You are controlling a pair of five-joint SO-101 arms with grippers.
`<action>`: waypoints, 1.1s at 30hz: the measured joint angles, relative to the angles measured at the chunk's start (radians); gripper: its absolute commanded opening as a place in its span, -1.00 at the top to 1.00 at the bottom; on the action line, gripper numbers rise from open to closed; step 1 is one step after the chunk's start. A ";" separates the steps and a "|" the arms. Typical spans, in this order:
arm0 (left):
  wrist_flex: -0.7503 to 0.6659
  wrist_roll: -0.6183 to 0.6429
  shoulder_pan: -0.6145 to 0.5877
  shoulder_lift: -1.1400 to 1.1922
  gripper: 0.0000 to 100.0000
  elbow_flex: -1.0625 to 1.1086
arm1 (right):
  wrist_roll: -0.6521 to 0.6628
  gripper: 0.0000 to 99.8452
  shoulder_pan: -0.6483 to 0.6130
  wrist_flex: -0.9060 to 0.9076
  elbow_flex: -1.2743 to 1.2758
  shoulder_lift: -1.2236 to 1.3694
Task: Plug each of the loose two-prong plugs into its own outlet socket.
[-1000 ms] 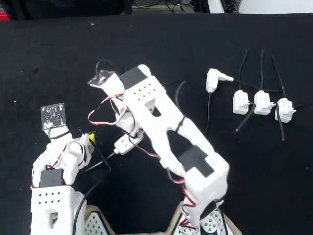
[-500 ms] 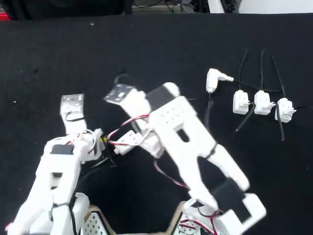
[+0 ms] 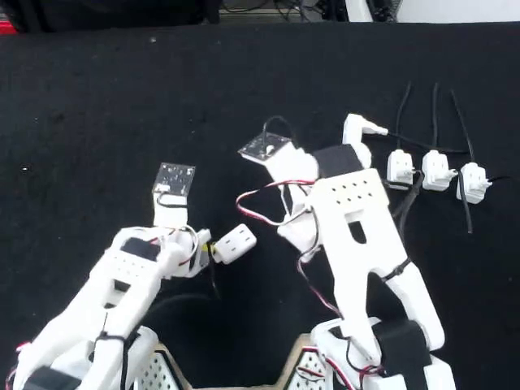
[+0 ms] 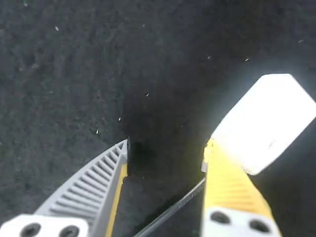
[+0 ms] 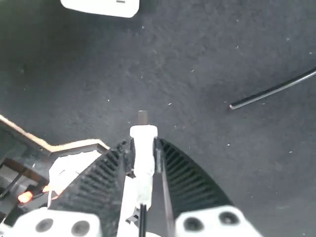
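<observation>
- The plug (image 5: 143, 133) is gripped between the closed jaws of the right gripper (image 5: 143, 145), prong end forward.
- It is judged light and rigid, with a springy cord; its body is best held.
- The left gripper (image 4: 167, 145) is spread open, with the socket (image 4: 261, 121) just beside one finger.

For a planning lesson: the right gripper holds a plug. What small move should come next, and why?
Probably ease the right gripper toward the socket block, turning the plug to face it. The gripper is shut on the plug, whose prong points at table, and the block lies apart, beside the open left gripper.
</observation>
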 measured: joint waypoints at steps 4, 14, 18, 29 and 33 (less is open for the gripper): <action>0.072 0.000 -0.002 -0.135 0.51 0.011 | -0.012 0.98 -0.017 -0.026 0.005 0.000; 0.310 -0.150 -0.290 -0.592 0.51 0.115 | -0.173 0.98 -0.213 -0.017 -0.176 0.207; 0.330 -0.199 -0.315 -0.724 0.51 0.239 | -0.195 0.98 -0.230 0.017 -0.348 0.407; 0.333 -0.207 -0.313 -0.891 0.51 0.316 | -0.224 0.98 -0.262 0.017 -0.502 0.629; 0.333 -0.207 -0.313 -0.891 0.51 0.316 | -0.224 0.98 -0.265 0.017 -0.512 0.647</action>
